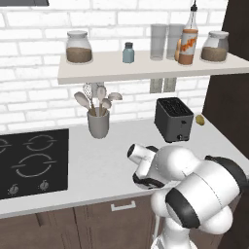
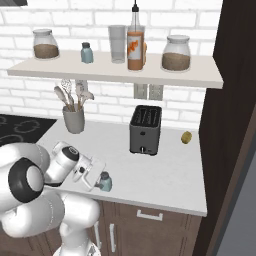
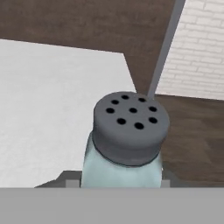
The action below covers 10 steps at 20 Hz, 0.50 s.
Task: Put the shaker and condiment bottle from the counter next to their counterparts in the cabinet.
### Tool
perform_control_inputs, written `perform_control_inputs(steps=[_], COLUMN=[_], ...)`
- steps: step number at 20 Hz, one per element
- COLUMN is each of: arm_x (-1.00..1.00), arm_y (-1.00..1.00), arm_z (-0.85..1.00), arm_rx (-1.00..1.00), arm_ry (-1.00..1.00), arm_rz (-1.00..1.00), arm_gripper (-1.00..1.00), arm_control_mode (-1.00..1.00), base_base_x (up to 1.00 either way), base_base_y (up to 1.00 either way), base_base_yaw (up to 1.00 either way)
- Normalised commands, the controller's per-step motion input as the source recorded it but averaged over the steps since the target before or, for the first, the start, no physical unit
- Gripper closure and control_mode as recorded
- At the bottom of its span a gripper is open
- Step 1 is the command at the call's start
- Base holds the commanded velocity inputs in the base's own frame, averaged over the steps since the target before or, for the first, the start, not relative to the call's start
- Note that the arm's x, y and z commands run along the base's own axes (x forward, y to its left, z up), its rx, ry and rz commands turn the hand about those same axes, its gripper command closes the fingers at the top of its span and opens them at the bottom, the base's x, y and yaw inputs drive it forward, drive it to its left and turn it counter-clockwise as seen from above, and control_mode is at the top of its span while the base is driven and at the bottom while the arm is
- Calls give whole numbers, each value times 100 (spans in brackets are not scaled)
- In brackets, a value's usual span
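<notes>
The shaker (image 2: 105, 182), tiny and blue-grey with a dark cap, stands near the counter's front edge. In the hand view the shaker (image 3: 127, 140) sits between my gripper (image 3: 118, 183) fingertips, which press against its sides. My gripper (image 2: 100, 179) reaches it low from the left and is shut on it. On the cabinet shelf (image 1: 146, 72) (image 2: 115, 70) stand a twin shaker (image 1: 128, 52) (image 2: 87, 52) and the tall condiment bottle (image 1: 188, 43) (image 2: 135, 45) with its pump spout. A squat orange bottle (image 1: 178, 48) (image 2: 145, 50) peeks from behind the tall one.
A black toaster (image 1: 173, 118) (image 2: 145, 129) and a grey utensil holder (image 1: 98, 122) (image 2: 74, 120) stand on the counter. The hob (image 1: 29, 160) lies at left. A small yellowish item (image 2: 186, 137) is by the dark side wall. Glass jars (image 1: 79, 47) (image 2: 176, 53) and tumblers (image 2: 117, 44) share the shelf.
</notes>
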Motion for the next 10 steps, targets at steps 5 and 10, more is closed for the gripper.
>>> perform_control_inputs(steps=[5,10], arm_x=[-3,-11], arm_y=[-36,-11], arm_z=[2,44], arm_rx=[0,0], arm_ry=[0,-3], arm_rz=[11,20], arm_gripper=[100,100], arm_control_mode=[-100,-100], base_base_x=[0,0], base_base_y=[0,0], base_base_yaw=[0,0])
